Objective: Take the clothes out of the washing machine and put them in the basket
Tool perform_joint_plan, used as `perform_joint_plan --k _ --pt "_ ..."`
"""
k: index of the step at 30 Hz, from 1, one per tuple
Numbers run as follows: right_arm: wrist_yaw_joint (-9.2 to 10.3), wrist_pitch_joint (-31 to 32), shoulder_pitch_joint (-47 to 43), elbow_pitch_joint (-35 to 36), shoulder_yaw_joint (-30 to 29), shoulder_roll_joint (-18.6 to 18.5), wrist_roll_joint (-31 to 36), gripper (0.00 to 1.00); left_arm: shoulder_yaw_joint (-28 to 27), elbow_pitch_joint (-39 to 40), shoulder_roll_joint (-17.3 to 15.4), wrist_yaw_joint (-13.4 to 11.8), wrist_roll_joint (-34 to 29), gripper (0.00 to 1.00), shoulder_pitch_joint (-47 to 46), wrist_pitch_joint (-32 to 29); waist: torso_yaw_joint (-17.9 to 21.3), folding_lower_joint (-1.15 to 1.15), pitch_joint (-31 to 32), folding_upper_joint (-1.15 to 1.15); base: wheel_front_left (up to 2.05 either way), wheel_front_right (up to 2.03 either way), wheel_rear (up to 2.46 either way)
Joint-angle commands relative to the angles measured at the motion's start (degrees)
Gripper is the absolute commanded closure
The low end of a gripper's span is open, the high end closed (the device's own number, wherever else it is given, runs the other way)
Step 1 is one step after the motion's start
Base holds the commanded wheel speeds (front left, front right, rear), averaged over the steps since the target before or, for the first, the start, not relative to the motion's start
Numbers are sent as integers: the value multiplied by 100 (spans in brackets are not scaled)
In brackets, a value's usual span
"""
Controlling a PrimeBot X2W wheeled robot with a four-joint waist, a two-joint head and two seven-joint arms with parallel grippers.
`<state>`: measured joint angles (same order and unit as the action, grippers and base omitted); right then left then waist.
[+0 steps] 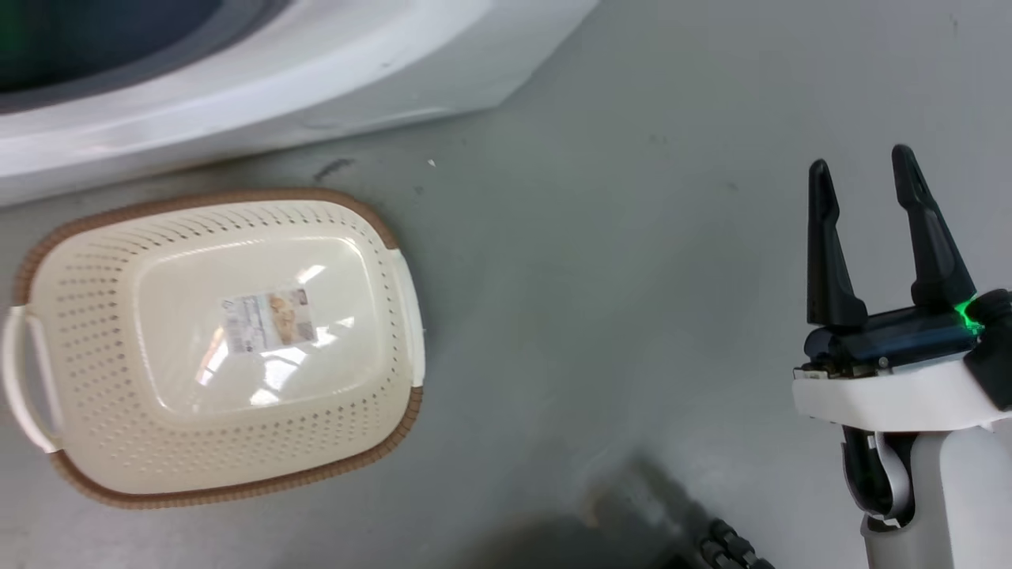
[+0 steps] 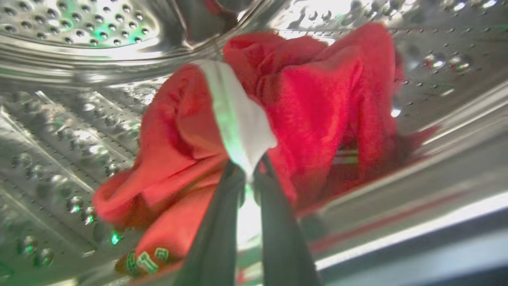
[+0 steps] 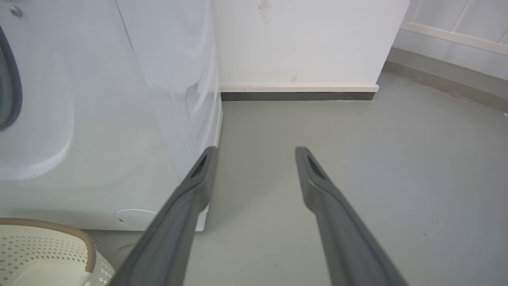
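Inside the steel drum [image 2: 79,119] of the washing machine [image 1: 261,71], the red clothes [image 2: 317,107] with a white stripe lie bunched up. My left gripper [image 2: 248,169] is shut on the clothes, pinching the white stripe between its fingertips. The cream basket [image 1: 103,332] with a brown rim stands on the floor in front of the machine, with nothing in it and a label on its bottom. My right gripper [image 1: 866,170] hovers open over the grey floor to the basket's right, holding nothing. In the right wrist view, the right gripper [image 3: 256,153] points past the washing machine [image 3: 99,119], and the basket [image 3: 59,246] shows at lower left.
Bare grey floor [image 1: 601,300] stretches between the basket and my right arm. A white wall [image 3: 301,43] with a dark skirting strip stands beside the machine. Part of my dark base [image 1: 727,545] shows at the bottom edge.
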<state>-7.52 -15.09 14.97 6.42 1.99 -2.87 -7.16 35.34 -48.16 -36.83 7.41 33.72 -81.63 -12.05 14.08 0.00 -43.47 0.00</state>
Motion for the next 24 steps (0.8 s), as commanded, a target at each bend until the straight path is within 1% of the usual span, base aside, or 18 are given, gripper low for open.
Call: perform_joint_plan --k 1,6,10,11,13,14,20,22,23,24 --pt "6 -12 -62 -37 -28 1 83 0 24 45 63 6 94 100 219 237 -342 0 504 0 0 0 0" --pt "6 -11 -208 -142 -51 1 227 0 147 157 168 6 230 100 1014 982 -528 0 1090 0 0 0 0" --pt "6 -12 -323 -216 -192 -1 336 0 87 288 304 -45 417 100 1712 1453 -669 0 1562 0 0 0 0" --pt "6 -12 -393 -269 -307 1 406 0 127 496 369 -164 396 100 2164 1797 -772 0 1883 0 0 0 0" --pt "6 -11 -463 -304 -360 2 467 0 139 672 422 -274 404 100 2470 2010 -835 0 2102 0 0 0 0" --pt "6 -11 -534 -350 -415 1 502 0 127 890 433 -403 419 100 2762 2214 -892 0 2315 0 0 0 0" --pt "6 -12 -763 -460 -438 1 557 0 -70 1776 461 -822 606 100 3596 2561 -1042 0 2908 0 0 0 0" --pt "6 -11 -838 -496 -410 2 635 0 -175 2140 400 -987 654 100 3899 2615 -1053 0 3077 0 0 0 0" --pt "6 -12 -892 -519 -445 2 637 0 -336 2745 333 -1243 704 100 4323 2672 -1081 0 3288 0 0 0 0" --pt "6 -12 -934 -527 -463 1 647 0 -394 2958 311 -1346 737 100 4473 2686 -1100 0 3351 0 0 0 0"
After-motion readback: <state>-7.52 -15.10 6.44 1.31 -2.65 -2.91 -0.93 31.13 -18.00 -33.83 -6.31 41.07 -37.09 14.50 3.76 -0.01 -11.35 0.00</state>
